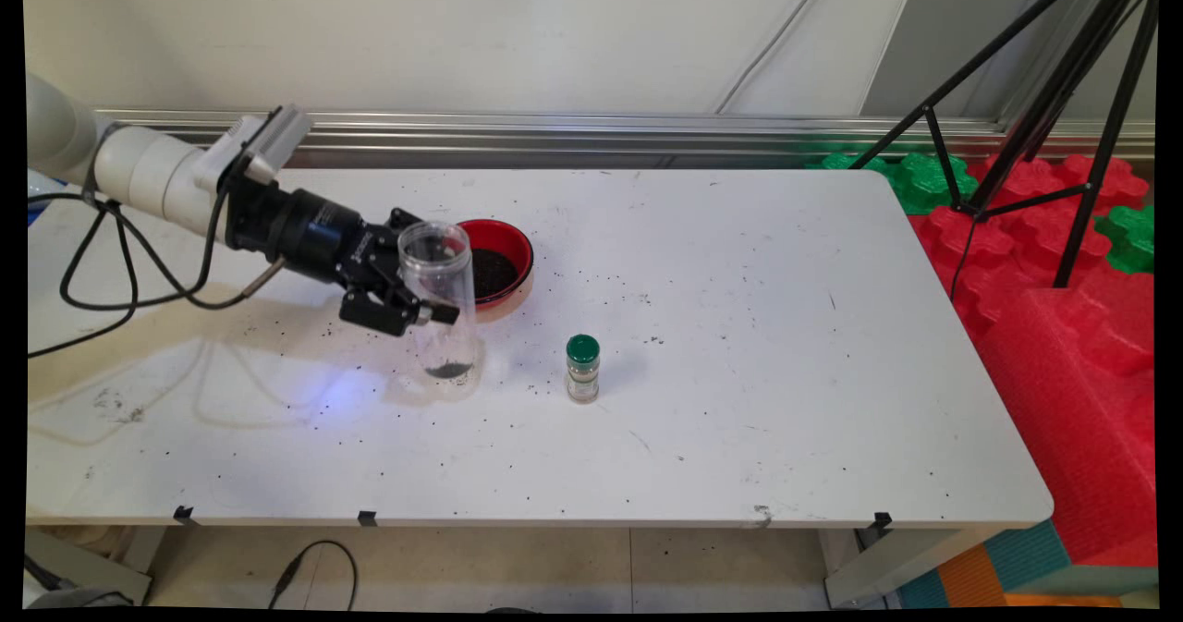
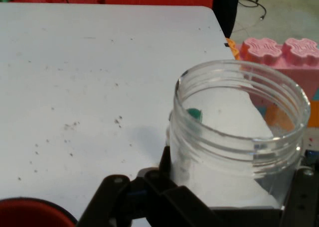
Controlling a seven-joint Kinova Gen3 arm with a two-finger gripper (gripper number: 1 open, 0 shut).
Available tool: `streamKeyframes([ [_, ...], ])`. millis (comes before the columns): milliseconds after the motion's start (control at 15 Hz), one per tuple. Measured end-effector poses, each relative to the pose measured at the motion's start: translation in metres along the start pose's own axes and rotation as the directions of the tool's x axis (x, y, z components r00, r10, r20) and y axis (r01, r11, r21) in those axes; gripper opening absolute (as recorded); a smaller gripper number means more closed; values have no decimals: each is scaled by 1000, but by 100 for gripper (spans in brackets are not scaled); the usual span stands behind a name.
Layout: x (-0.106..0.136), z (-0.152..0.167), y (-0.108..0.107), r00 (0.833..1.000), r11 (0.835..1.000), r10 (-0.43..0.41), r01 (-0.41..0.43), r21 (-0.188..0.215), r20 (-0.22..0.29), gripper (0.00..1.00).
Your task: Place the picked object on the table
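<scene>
The pincer (image 1: 420, 300) was clamped on an upright clear jar (image 1: 438, 300) standing on the table (image 1: 739, 326), beside a red bowl (image 1: 504, 243) of dark grains.

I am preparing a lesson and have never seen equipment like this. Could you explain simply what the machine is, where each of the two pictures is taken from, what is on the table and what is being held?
The machine is a white robot arm reaching in from the left over a white table. At its end is a black two-finger claw.

The wide picture comes from a fixed camera above the table's near side. The close-up comes from a camera on the robot's hand, looking along the claw.

The claw is closed around a clear plastic jar with no lid, upright, with a little dark material at its bottom. In the close-up you look at the jar's open mouth.

Just behind the jar sits a red bowl holding dark grains. To the right stands a small spice bottle with a green cap. Dark specks are scattered over the tabletop.
</scene>
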Motion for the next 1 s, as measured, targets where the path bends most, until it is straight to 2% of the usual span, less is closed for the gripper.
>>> streamKeyframes([
  [600, -26, 10, 9, 999, 999, 11, -9, -34, 46, 0],
  [1000, -39, 11, 10, 997, 999, 26, -23, -38, 66, 0],
])
